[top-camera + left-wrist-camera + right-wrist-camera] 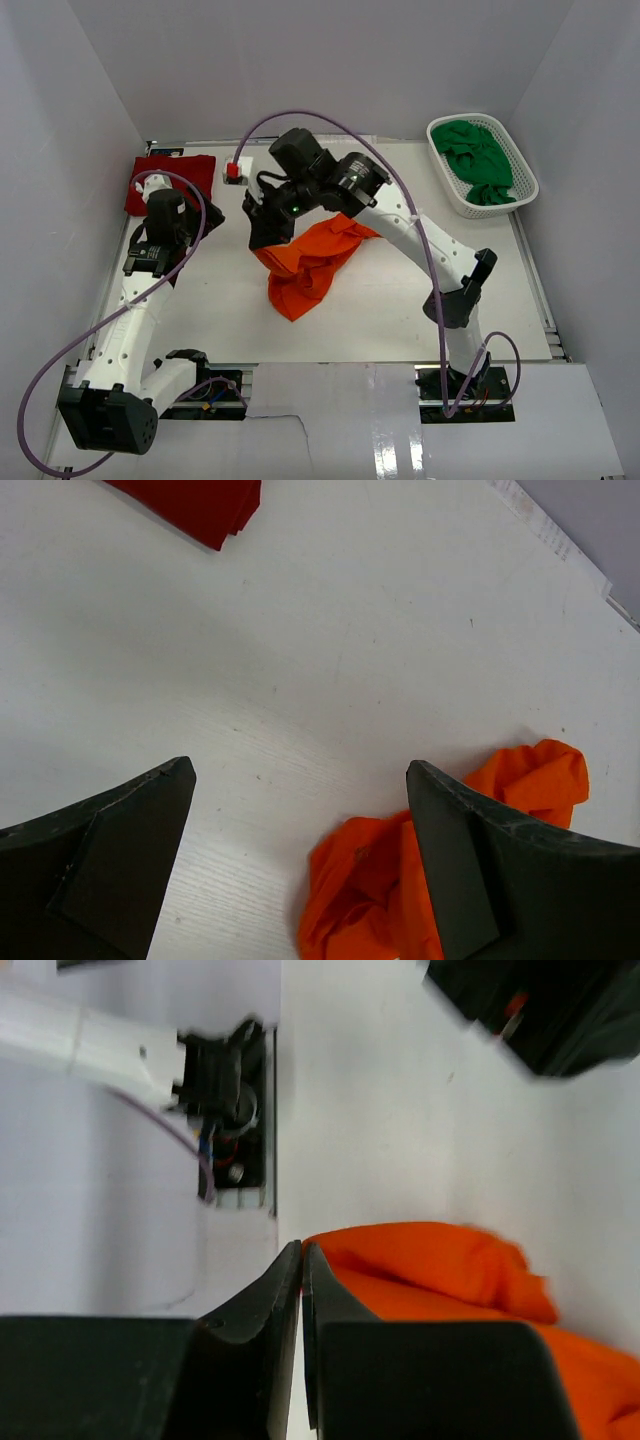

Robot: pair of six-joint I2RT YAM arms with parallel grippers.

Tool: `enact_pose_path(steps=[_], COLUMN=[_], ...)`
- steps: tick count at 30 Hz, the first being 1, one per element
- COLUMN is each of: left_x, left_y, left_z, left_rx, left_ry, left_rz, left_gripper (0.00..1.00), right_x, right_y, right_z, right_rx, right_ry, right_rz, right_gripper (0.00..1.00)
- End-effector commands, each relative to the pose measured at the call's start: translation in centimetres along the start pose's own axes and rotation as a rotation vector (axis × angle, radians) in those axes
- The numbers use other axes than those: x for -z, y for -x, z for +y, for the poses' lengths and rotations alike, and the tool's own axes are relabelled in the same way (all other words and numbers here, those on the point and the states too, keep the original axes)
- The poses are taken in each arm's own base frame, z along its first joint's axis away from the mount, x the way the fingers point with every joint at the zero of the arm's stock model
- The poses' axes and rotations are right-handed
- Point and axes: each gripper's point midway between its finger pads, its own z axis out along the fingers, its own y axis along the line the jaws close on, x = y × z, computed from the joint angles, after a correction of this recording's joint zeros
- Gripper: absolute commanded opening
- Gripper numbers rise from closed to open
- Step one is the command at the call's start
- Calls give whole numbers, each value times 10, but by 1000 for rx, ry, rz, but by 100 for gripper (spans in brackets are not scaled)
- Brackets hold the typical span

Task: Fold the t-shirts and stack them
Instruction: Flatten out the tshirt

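Jaws of the right gripper point(301, 1250) are pressed together, with their tips right at the edge of the crumpled orange shirt point(310, 265). Whether a fold of the cloth is pinched between them, I cannot tell. This shirt lies in a heap near the middle of the table point(400, 310). The left gripper point(300, 768) is spread wide and holds nothing. It hangs above the table top between the orange shirt and the dark red shirt point(185, 170), which lies flat at the far left corner. The green shirt point(475, 155) sits bunched in the white basket point(452, 195) at the far right.
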Motion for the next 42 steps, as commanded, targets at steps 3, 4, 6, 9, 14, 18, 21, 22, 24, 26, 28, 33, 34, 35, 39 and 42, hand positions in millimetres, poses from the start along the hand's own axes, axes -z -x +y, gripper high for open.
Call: enact_pose_path(steps=[3,4,6,9,14,18,21,22,24,26,28,33,34,35,39,42], left_x=[1,-2,-9,-17,-7,11,15,19,22,23,30,6,5,1,-10,-15], left_y=[5,4,-8,-31,-47,-57,-76,-99,-101,-132,-149,-184,-186,-197,-212,-206], left_z=[-1,-4,-16,-45,-79,-114,-134,-153,-164,-182,-204,-250,-259,-259,-301,-332], left_rx=[27,11,-21,-132,-265,-364,-424,-474,-511,-602,-687,-720,-706,-701,-658,-647], left_ry=[9,-8,-70,-248,-390,-529,-597,-669,-697,-717,-755,-854,-901,-935,-1109,-1207], left_rz=[-6,3,71,198,224,217,261,316,310,350,344,329,303,307,269,187], left_gripper=[98,98,98,98,98,98,98,98,98,98,98,98,98,98,98,95], right_x=[159,179,260,441,520,485,440,423,411,402,401,406,410,411,421,429], right_y=[111,99,81,14,-57,-69,-75,-79,-79,-79,-82,-83,-78,-77,-71,-70], right_z=[-117,-149,-210,-233,-211,-233,-249,-255,-257,-259,-260,-262,-259,-259,-251,-249], right_rx=[52,-173,-331,-476,-541,-604,-659,-673,-675,-669,-668,-660,-648,-645,-645,-646], right_ry=[-397,-420,-656,-1356,-1730,-1597,-1407,-1339,-1290,-1264,-1269,-1293,-1294,-1293,-1312,-1333], right_rz=[-551,-621,-770,-987,-974,-836,-751,-724,-707,-689,-670,-646,-654,-654,-674,-690], right_gripper=[8,8,8,8,8,8,8,8,8,8,8,8,8,8,8,8])
